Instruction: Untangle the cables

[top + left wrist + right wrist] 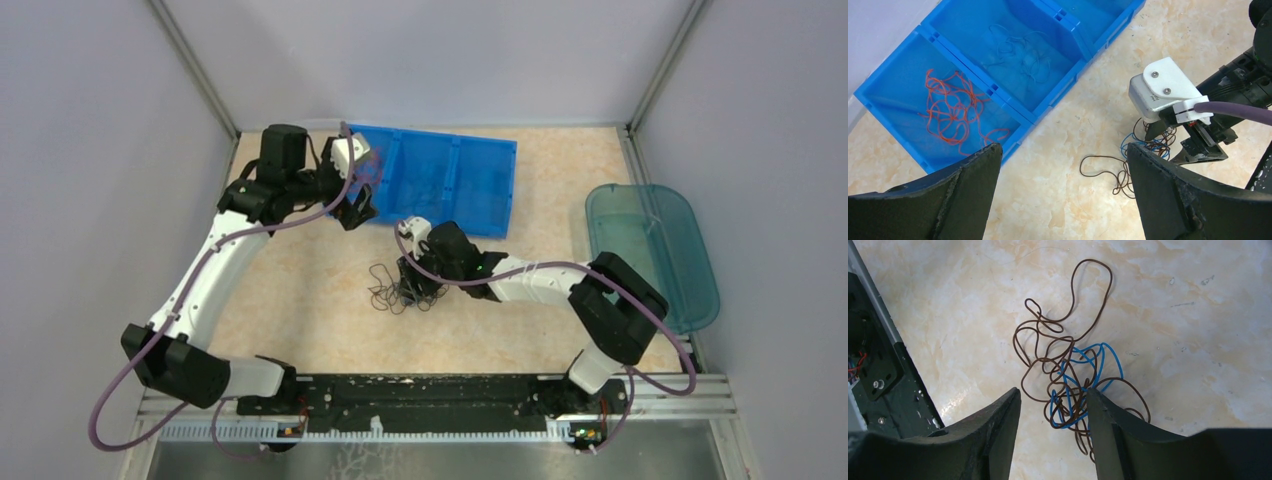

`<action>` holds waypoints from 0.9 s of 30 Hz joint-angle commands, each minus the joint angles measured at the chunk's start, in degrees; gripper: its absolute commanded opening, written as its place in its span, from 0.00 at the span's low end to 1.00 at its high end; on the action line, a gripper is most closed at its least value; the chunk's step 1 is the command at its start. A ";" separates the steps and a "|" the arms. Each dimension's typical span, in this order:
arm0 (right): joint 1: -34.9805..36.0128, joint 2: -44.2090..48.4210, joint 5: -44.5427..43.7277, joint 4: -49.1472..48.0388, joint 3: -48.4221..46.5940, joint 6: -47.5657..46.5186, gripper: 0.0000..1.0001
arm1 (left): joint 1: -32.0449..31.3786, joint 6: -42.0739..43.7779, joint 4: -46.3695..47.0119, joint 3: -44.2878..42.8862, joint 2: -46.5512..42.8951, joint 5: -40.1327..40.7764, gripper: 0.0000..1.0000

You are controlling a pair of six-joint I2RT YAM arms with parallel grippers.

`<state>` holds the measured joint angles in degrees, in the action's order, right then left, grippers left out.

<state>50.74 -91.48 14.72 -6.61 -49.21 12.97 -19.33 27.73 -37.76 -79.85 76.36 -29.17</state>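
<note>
Near edge: both arms are bolted to the black base rail (440,390).

The right arm reaches in to mid-desk (300,310). Its right pincer (1053,392) points down over the cable clump (1068,382). The clump is loose dark-brown and blue strands lying on the desk surface, roughly centre, nearer than the bin.

We see the 2 fingers straddling the lower part of the clump with a medium gap. Several brown and blue strands run between them and 1 finger edge touches the strands. The rest of the clump fans out beyond the fingertips, with 1 long brown loop reaching furthest. We see no pinch on the strands, and the clump lies flat.

The left wrist view shows the same clump (1143,145) under the right arm's head.

Further back, left: the left pincer (1063,147) hangs spread fully wide, with nothing between its fingers. It sits above the desk just in front of the blue bin (480,180).

The bin has 3 compartments side by side:
- The compartment closest to the left pincer holds curly red-orange wires (950,112).
- The middle 1 holds thin blue wires (1018,57), which are faint against the blue floor.

Far right: a teal tray (650,250) lies by the right wall, well apart from the clump.
</note>
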 commanded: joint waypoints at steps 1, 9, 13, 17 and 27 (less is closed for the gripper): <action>1.05 -0.62 1.42 -2.03 -3.23 -0.89 0.51 | 0.35 0.07 -0.47 1.02 -1.99 -1.15 1.00; 1.29 -2.61 2.45 -3.82 -3.00 -0.11 0.43 | 0.35 1.65 -1.49 3.55 -3.76 -3.53 1.00; 1.30 -1.42 2.10 -3.76 -2.62 -0.19 0.42 | 0.35 2.13 -2.48 3.35 -3.16 -3.90 1.00; 1.21 1.13 1.60 -2.57 -1.99 -1.37 0.42 | 0.30 3.05 -3.39 4.09 -3.73 -3.97 1.00; 0.26 0.77 4.69 -0.16 -3.81 -4.87 0.38 | 0.35 6.56 -5.26 6.36 -6.80 -5.62 1.00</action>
<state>51.48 -91.96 17.65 -6.28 -49.69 10.00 -19.22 32.01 -41.60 -74.08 71.26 -32.60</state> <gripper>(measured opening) 0.396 0.998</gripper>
